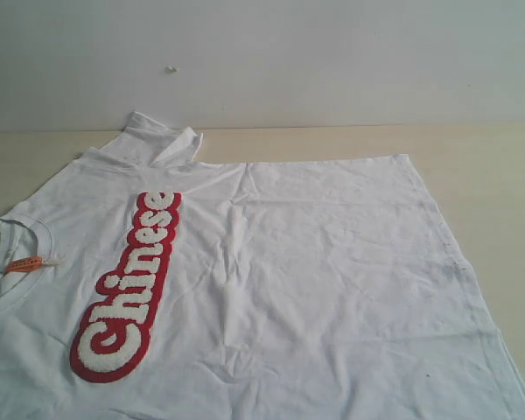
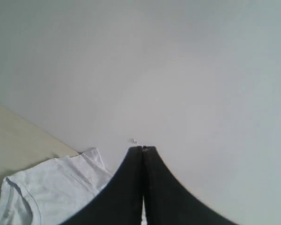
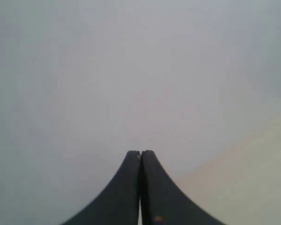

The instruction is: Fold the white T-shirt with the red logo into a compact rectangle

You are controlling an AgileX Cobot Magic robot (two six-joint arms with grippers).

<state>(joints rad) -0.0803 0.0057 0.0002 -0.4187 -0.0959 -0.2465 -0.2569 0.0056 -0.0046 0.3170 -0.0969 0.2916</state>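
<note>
The white T-shirt [image 1: 315,262] lies spread flat and face up on the table, its ribbed crew neck [image 1: 37,229] toward the left of the exterior view and its straight hem toward the right. The thin cotton is softly creased, with shallow wrinkles crossing the chest and belly. The red logo [image 1: 127,289] runs as one long strip across the chest: plump, fuzzy white letters reading "Chinese" inside a thick red outline with rounded ends. A small orange neck tag [image 1: 24,263] sits inside the collar. The far sleeve [image 1: 157,140] is rumpled and stands up in a loose peak at the table's back edge. The table [image 1: 499,175] is smooth, matte and pale beige, and behind it rises a plain white wall [image 1: 332,61] with one tiny speck [image 1: 170,69] on it. The left gripper [image 2: 142,151] has black, tapered fingers pressed tip to tip with nothing between them, held above the table with the sleeve and shoulder of the shirt below it. The right gripper [image 3: 140,153] is likewise clenched on nothing, with blurred wall and table beyond it.
</note>
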